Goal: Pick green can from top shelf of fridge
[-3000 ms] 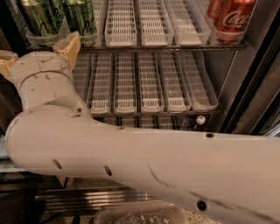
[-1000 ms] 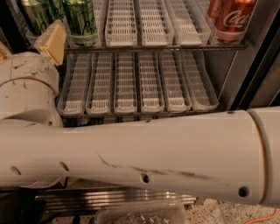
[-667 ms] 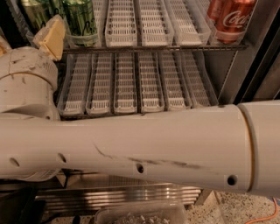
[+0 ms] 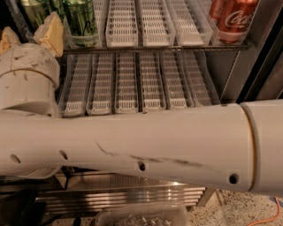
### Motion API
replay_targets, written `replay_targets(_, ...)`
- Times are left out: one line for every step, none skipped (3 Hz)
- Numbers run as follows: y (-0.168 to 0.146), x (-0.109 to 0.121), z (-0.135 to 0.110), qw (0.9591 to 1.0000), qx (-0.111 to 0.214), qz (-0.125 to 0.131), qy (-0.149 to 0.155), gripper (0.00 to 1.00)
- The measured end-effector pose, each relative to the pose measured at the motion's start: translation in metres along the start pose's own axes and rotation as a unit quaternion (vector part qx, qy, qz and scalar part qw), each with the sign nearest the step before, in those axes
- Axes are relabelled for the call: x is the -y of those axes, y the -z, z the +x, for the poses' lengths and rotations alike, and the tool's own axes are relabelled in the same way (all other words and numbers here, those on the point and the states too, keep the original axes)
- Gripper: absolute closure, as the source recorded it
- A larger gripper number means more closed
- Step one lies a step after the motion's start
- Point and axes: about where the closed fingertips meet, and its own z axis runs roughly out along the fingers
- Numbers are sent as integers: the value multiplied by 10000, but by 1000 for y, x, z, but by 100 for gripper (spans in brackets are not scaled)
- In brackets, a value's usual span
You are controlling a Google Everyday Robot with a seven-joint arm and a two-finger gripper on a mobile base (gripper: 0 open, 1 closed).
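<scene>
The arm [image 4: 146, 145] is lying across the foreground from right to left, covering much of the steel base [image 4: 132, 194] of the fridge [image 4: 261, 57]. Below it, a clear tub [image 4: 141, 217] is holding something crumpled and shiny that cannot be made out. An orange cable [image 4: 269, 216] is trailing over the floor at the right.

Behind the arm, the lower shelf [image 4: 141, 108] is carrying a row of white slotted trays [image 4: 126, 84].

At the upper left the gripper [image 4: 27, 28] is reaching up to the top shelf [image 4: 154, 47], its pale fingers [image 4: 51, 26] standing apart and clamping nothing. The green can [image 4: 82, 17] is standing upright in a tray at the shelf's left end, just right of the nearer finger. A second green can [image 4: 33, 9] is standing darker behind the gripper. Red cans [image 4: 232, 20] are sitting at the shelf's right end.
</scene>
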Motion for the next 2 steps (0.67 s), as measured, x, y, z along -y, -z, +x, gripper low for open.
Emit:
replay_targets(4, 2, -5, 9999, -1, -39, -94, 39)
replay_targets(4, -1, -5, 9998, -35, -101, -158, 38)
